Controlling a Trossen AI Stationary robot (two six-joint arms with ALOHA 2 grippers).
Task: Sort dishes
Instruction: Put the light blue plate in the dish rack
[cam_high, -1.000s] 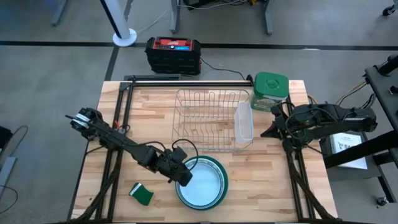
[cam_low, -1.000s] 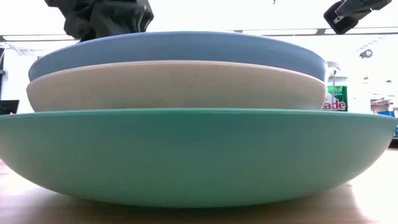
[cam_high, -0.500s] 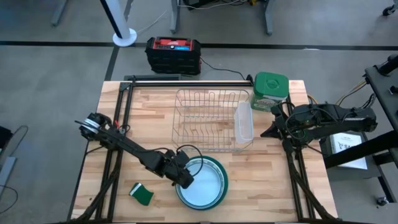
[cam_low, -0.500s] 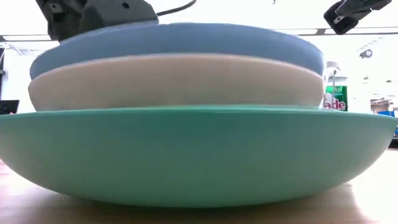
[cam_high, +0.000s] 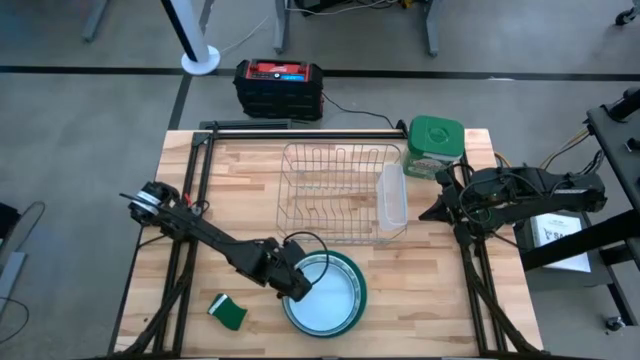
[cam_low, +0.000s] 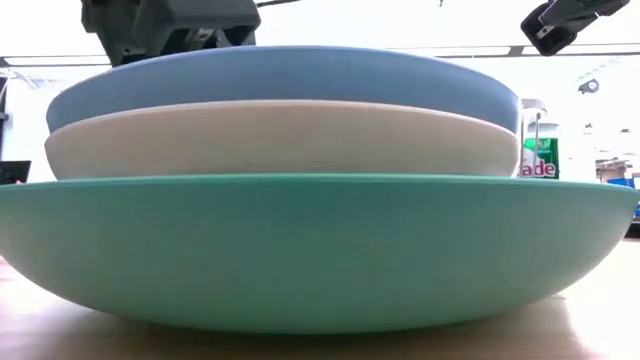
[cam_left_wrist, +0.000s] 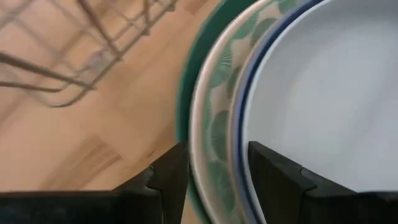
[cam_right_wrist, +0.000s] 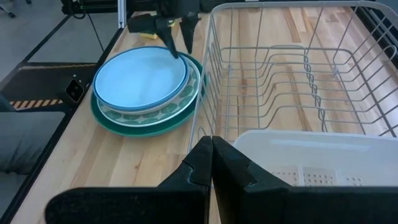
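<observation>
At near centre, left gripper (cam_high: 297, 290) straddled light blue plate (cam_high: 322, 296) rim, fingers apart; right gripper (cam_right_wrist: 210, 163) closed, parked right; plate probably stiff, slippery; grip rim.

Blue plate (cam_low: 285, 80) on cream plate (cam_low: 285, 140) on teal plate (cam_low: 310, 250).

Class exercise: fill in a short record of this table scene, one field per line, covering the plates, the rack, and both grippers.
stack: light blue plate on cream plate on teal plate
rack: wire dish rack, no plates in it
left gripper: open, fingers astride the upper plates' rims
right gripper: shut, by the rack's right side
</observation>
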